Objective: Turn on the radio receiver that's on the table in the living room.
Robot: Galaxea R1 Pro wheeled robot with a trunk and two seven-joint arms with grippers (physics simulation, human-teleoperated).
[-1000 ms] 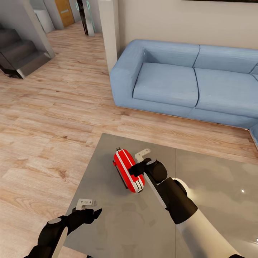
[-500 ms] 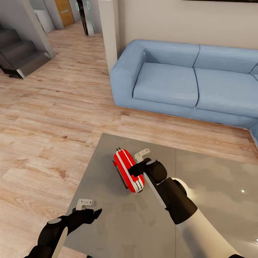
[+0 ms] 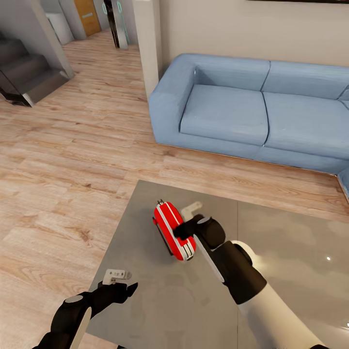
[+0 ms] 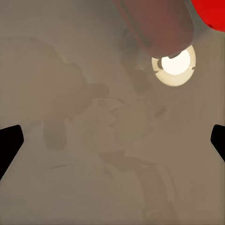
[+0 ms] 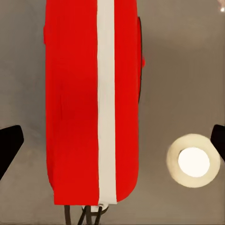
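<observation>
The red radio receiver point(image 3: 174, 231) with white stripes lies on the glossy grey table point(image 3: 291, 252), near its left part. In the right wrist view the radio point(image 5: 75, 103) stretches lengthwise between the dark fingertips point(image 5: 9, 145), which stand wide apart. My right gripper point(image 3: 188, 219) hovers open right over the radio's right side, and I cannot tell whether it touches. My left gripper point(image 3: 121, 282) is open and empty above the table's near left edge. In the left wrist view a corner of the radio point(image 4: 211, 11) shows beyond the reflective top.
A blue sectional sofa point(image 3: 228, 111) stands beyond the table against the beige wall. Light wood floor point(image 3: 72, 169) spreads to the left, with dark stairs point(image 3: 24, 72) at the far left and a pillar point(image 3: 148, 43) beside the sofa.
My right gripper has shifted very slightly down and left over the radio. The radio and the left arm have not moved.
</observation>
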